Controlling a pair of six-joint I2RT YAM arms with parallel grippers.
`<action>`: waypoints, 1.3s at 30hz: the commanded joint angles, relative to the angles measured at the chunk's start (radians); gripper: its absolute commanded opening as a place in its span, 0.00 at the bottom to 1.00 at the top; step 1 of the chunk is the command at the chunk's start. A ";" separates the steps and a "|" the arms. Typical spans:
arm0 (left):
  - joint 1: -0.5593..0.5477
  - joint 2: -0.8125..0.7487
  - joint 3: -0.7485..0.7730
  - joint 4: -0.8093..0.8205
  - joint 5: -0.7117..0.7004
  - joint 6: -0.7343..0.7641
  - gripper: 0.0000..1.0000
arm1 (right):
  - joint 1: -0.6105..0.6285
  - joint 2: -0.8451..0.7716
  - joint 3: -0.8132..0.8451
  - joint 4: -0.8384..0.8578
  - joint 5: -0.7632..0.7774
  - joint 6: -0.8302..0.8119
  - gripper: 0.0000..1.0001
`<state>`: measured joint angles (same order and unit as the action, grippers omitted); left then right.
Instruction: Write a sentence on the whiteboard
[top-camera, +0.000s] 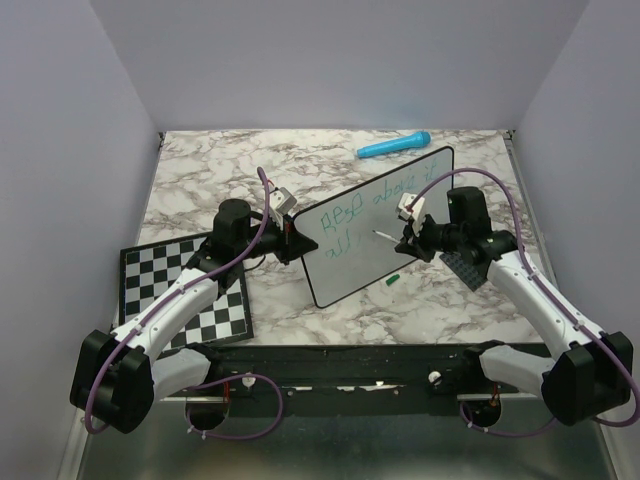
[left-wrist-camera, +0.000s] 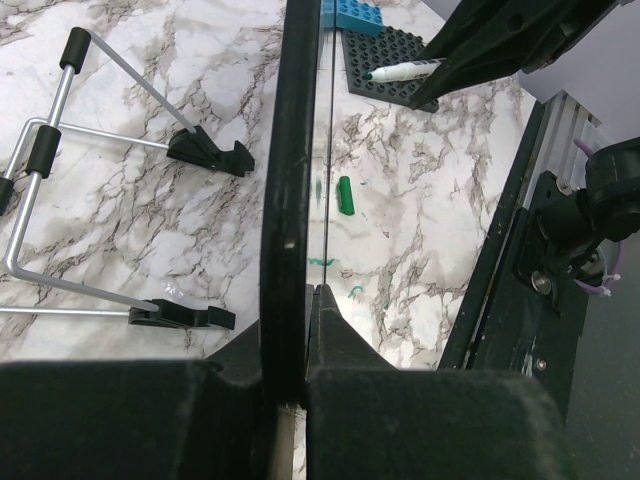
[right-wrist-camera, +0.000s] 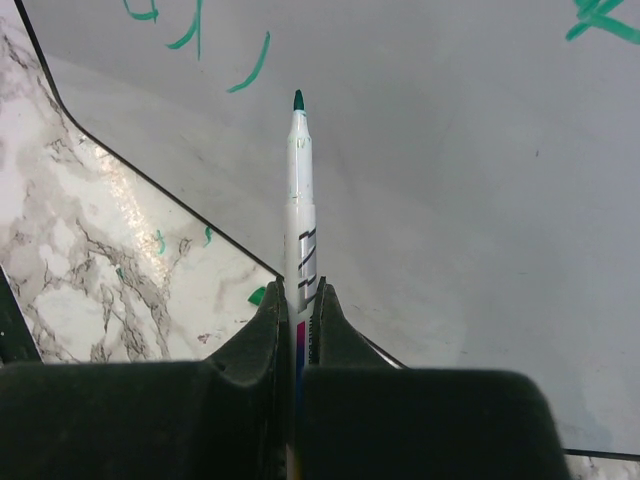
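Observation:
The whiteboard (top-camera: 375, 250) stands tilted on edge mid-table, and my left gripper (top-camera: 293, 238) is shut on its left rim. In the left wrist view the rim (left-wrist-camera: 290, 180) runs edge-on between my fingers (left-wrist-camera: 300, 300). The sentence (top-camera: 372, 202) is green scribble across the top, with a short second line (top-camera: 335, 242) below it. My right gripper (top-camera: 408, 238) is shut on a white marker (right-wrist-camera: 298, 210). Its green tip (right-wrist-camera: 298, 100) points at the board (right-wrist-camera: 450, 200), just right of the last green strokes (right-wrist-camera: 250, 65). I cannot tell whether the tip touches.
A green cap (top-camera: 393, 279) lies on the marble in front of the board. A checkerboard (top-camera: 185, 290) lies at the left, a blue pen-like object (top-camera: 393, 146) at the back, a dark studded plate (top-camera: 468, 265) under my right arm, and a wire stand (left-wrist-camera: 60, 200) behind the board.

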<state>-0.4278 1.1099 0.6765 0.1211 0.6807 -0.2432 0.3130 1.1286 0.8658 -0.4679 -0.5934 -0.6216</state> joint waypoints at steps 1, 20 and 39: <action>-0.002 0.004 -0.025 -0.115 -0.089 0.078 0.00 | -0.002 0.031 -0.013 0.002 -0.051 -0.003 0.01; -0.002 0.008 -0.022 -0.112 -0.086 0.078 0.00 | -0.002 0.057 -0.019 0.035 0.049 0.020 0.01; -0.002 0.005 -0.023 -0.112 -0.082 0.081 0.00 | -0.002 0.080 0.007 0.077 0.078 0.066 0.01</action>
<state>-0.4278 1.1099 0.6765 0.1207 0.6804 -0.2436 0.3130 1.1919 0.8574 -0.4210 -0.5186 -0.5743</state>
